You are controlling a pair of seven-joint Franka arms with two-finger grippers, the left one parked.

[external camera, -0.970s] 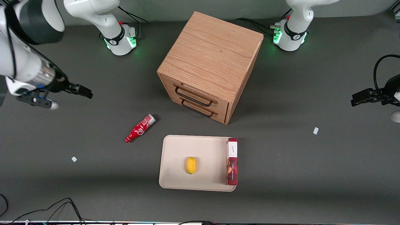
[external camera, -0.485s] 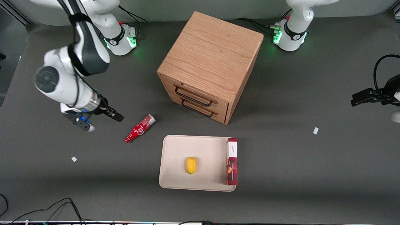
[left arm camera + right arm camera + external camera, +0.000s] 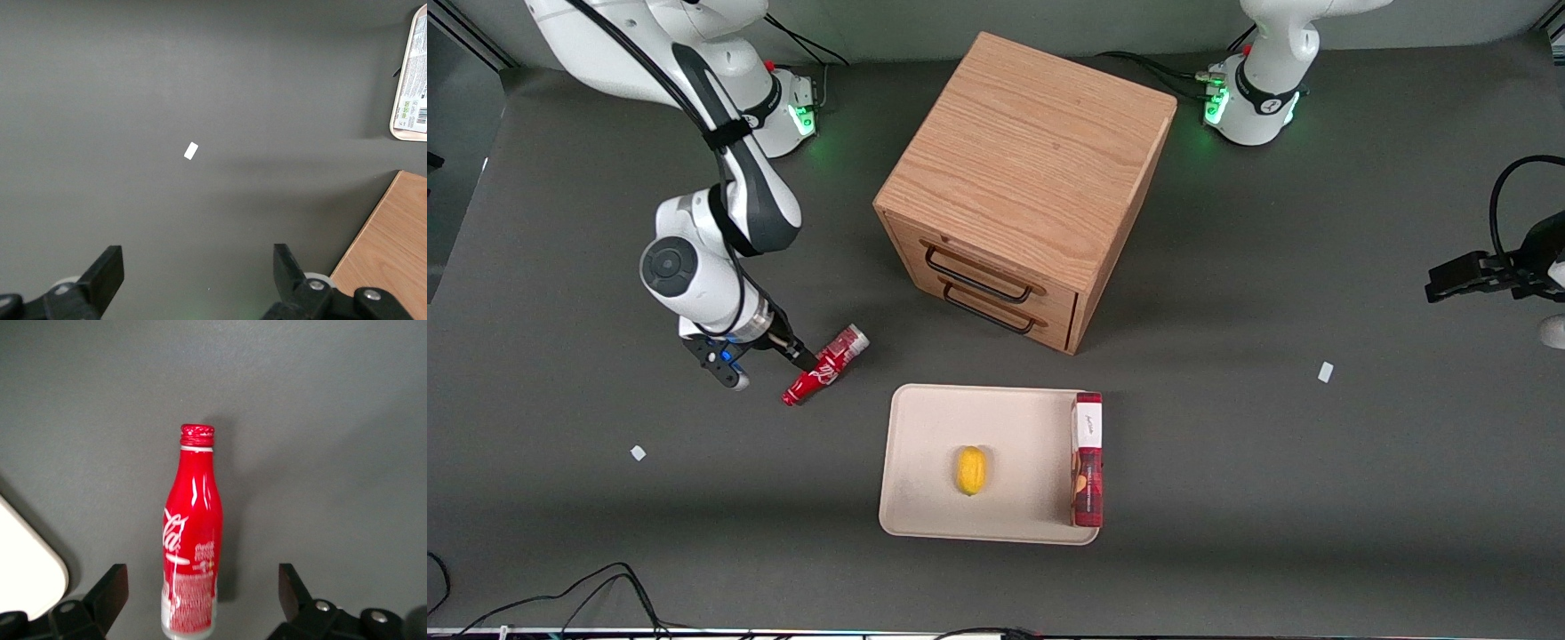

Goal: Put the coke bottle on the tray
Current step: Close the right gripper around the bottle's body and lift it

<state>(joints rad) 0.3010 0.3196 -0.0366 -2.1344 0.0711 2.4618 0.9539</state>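
From the front, your gripper (image 3: 769,363) hangs low over the table, just beside the bottle (image 3: 826,365), which lies on its side on the dark mat. The tray (image 3: 925,418) sits nearer the camera than the gripper, near but apart from the bottle, holding a lemon (image 3: 971,469) and a red box (image 3: 1087,459).

From the right wrist, the gripper (image 3: 203,600) is spread wide, fingers either side of the bottle (image 3: 192,543) without touching it. A tray (image 3: 27,568) corner shows nearby.
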